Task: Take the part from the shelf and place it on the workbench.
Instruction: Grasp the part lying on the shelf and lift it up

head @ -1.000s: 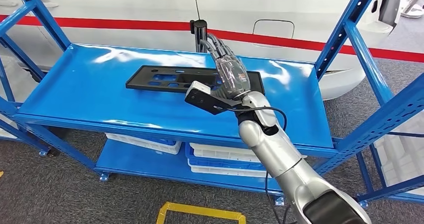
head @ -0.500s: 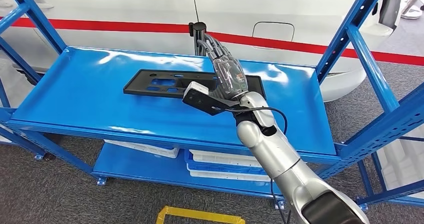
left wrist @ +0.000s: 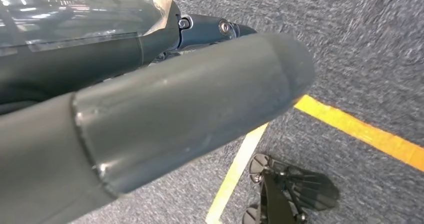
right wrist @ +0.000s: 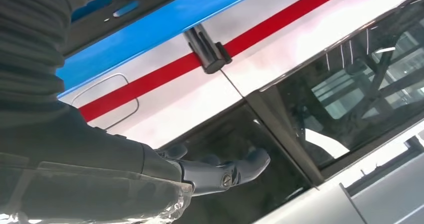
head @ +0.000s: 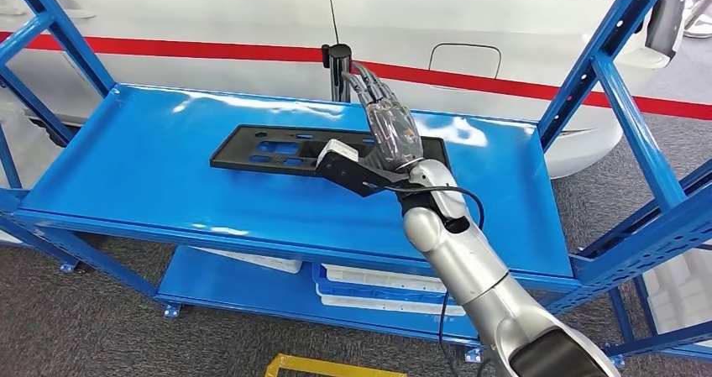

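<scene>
The flat black part [head: 323, 148] is seen lying on the blue shelf [head: 151, 167], toward 12 o'clock. The right hand [head: 388, 127] is held over its right end, fingers extended, nothing grasped. The left hand [left wrist: 150, 114] cannot be judged

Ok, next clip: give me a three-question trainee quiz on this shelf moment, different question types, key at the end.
1. True or false: the black part lies flat on the top blue shelf.
2. Multiple choice: the right hand is A) lifting the part clear of the shelf, B) extended with fingers out over the part's end nearest the car, C) hanging by the floor.
3. Fill in: on the lower shelf lie white ____.

Key: 1 true; 2 B; 3 trays.
</scene>
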